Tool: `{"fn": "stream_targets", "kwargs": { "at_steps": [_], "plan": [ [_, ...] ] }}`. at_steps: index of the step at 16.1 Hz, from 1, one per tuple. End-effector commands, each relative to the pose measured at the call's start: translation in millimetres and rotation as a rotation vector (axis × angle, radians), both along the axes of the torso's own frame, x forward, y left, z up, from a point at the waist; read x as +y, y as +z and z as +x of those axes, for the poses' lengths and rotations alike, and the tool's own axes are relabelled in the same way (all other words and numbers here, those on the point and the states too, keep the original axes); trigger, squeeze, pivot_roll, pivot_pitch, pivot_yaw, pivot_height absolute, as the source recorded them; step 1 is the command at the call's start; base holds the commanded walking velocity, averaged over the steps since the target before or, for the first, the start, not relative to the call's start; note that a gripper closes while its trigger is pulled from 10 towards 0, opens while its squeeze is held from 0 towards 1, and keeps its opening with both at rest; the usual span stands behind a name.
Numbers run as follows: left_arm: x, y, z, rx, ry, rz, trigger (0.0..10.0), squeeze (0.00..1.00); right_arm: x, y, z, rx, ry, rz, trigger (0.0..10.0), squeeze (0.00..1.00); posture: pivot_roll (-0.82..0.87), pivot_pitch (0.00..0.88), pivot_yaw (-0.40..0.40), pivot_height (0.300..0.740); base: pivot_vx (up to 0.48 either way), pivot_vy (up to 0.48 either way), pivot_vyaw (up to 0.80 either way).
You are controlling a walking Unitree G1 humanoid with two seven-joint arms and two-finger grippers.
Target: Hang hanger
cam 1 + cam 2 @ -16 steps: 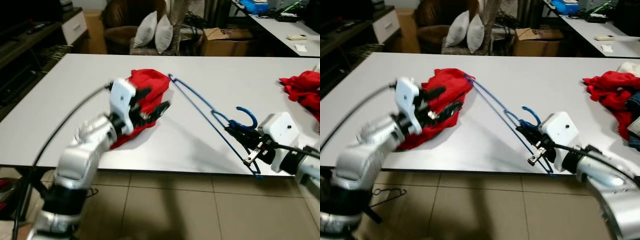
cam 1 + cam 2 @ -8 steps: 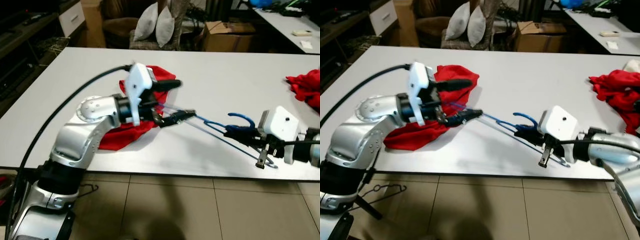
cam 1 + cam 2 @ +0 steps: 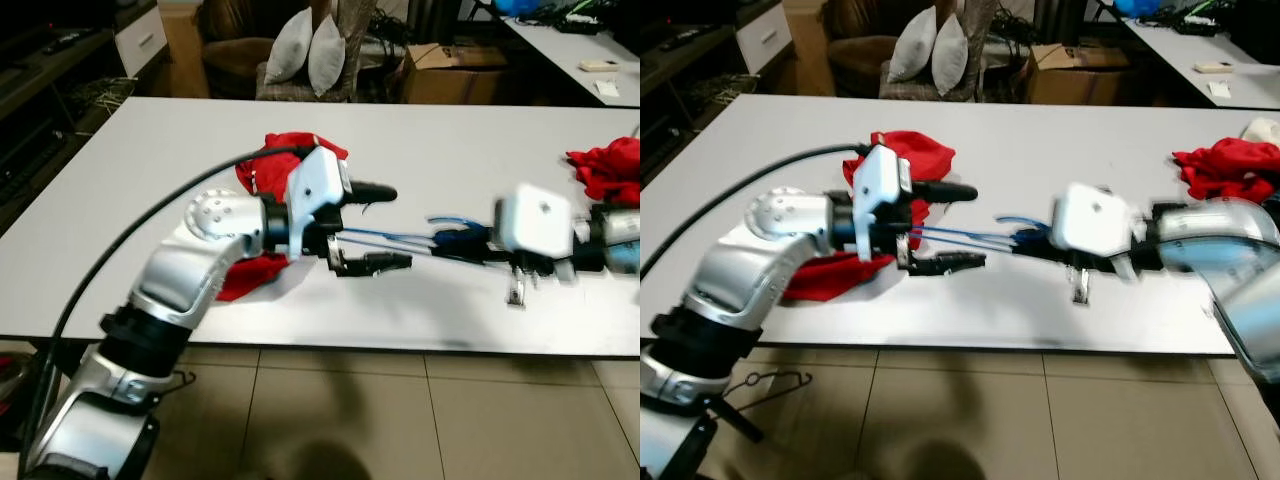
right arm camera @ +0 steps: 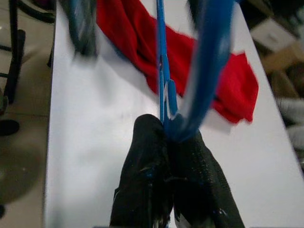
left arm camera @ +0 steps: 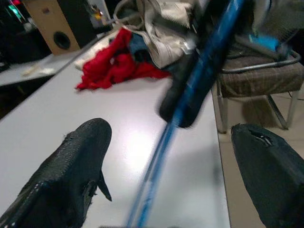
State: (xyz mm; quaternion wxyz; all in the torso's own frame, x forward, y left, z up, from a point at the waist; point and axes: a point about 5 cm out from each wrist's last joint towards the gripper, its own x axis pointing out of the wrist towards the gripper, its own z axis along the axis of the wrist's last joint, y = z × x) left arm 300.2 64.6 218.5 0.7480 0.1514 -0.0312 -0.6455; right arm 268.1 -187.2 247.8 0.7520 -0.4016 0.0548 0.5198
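Watching the white surface (image 3: 120, 180), you have a red garment (image 3: 290, 160) bunched behind the left arm and the blue hanger (image 3: 400, 238) held level above the top. Your right end effector (image 4: 167, 156) is clamped on its neck; the left end effector (image 3: 370, 226) gapes around the wire, gripping nothing. Swing fast and the hanger may twist loose or snag the cloth

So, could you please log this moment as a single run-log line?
right gripper: shut on blue hanger | left gripper: open around hanger wire | red cloth: on white table
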Motion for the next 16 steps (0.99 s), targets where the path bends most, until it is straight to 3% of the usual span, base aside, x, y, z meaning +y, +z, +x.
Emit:
{"fn": "stream_targets", "kwargs": {
  "at_steps": [1,2,3,8,11,16],
  "plan": [
    [-1.4,-4,1.6,-0.01,0.004,0.038,5.0,0.0,3.9,0,2.0,-0.003,0.033,-0.023,10.0,0.0,-0.05,0.0,0.031,0.74,0.0,0.0,0.0],
    [-1.4,-4,1.6,-0.01,0.004,0.038,5.0,0.0,3.9,0,2.0,-0.003,0.033,-0.023,10.0,0.0,-0.05,0.0,0.031,0.74,0.0,0.0,0.0],
    [-1.1,-8,5.5,-0.027,0.032,0.07,0.0,0.0,9.1,2,4.8,-0.011,0.063,-0.03,10.0,0.0,-0.05,0.0,0.031,0.74,0.0,0.0,0.0],
    [5.4,-3,18.0,-0.092,0.129,0.082,0.0,0.0,19.2,6,9.8,-0.03,0.119,-0.044,10.0,0.0,-0.04,0.0,0.031,0.74,0.0,0.0,0.0],
    [11.5,-5,23.4,-0.154,0.174,0.167,0.0,0.0,19.7,7,12.5,-0.035,0.127,-0.057,10.0,0.0,-0.04,0.0,0.033,0.74,0.0,0.0,0.0],
    [13.5,-1,29.2,-0.173,0.227,0.138,0.0,0.0,19.6,10,16.7,-0.052,0.123,-0.054,10.0,0.0,-0.04,0.0,0.032,0.74,0.0,0.0,0.0]
  ]
}}
